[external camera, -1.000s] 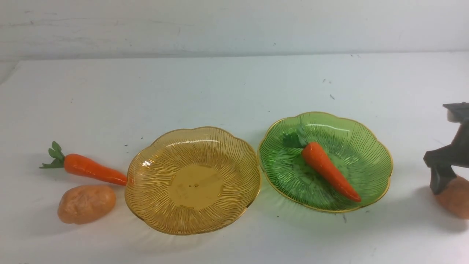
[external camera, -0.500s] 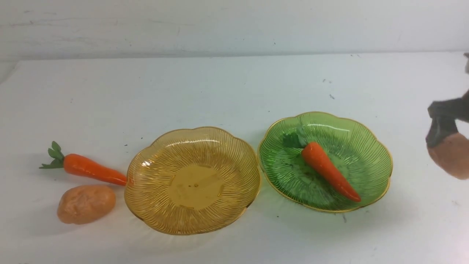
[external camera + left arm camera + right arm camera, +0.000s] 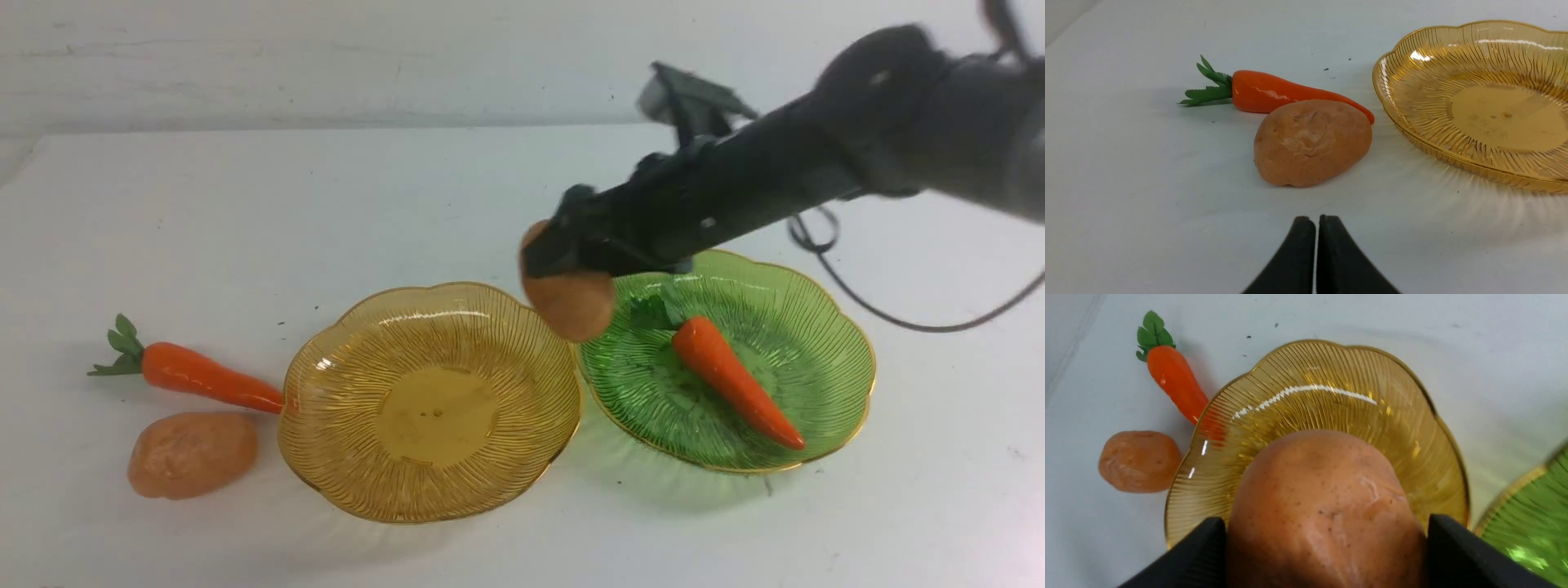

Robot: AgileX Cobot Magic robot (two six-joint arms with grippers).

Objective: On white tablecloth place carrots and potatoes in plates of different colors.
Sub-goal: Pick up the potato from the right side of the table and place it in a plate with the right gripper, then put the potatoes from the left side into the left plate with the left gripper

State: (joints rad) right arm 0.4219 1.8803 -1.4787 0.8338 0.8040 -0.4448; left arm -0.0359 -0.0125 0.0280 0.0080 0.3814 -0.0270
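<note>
Our right hand (image 3: 571, 263), jaws spread wide around a potato (image 3: 573, 310), now hangs over the seam between the amber plate (image 3: 343, 445) and the green plate (image 3: 820, 347). It is no longer at the worktop's (image 3: 245, 204) far right. We judge the drop into amber is close. Our left hand (image 3: 1316, 245) sits closed and empty.

readable text: none | labels, brands: none | numbers, signs: none (all three views checked)

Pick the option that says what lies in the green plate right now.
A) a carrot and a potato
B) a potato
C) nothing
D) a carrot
D: only a carrot lies in the green plate; the potato is held in the air by the right end effector.
</note>
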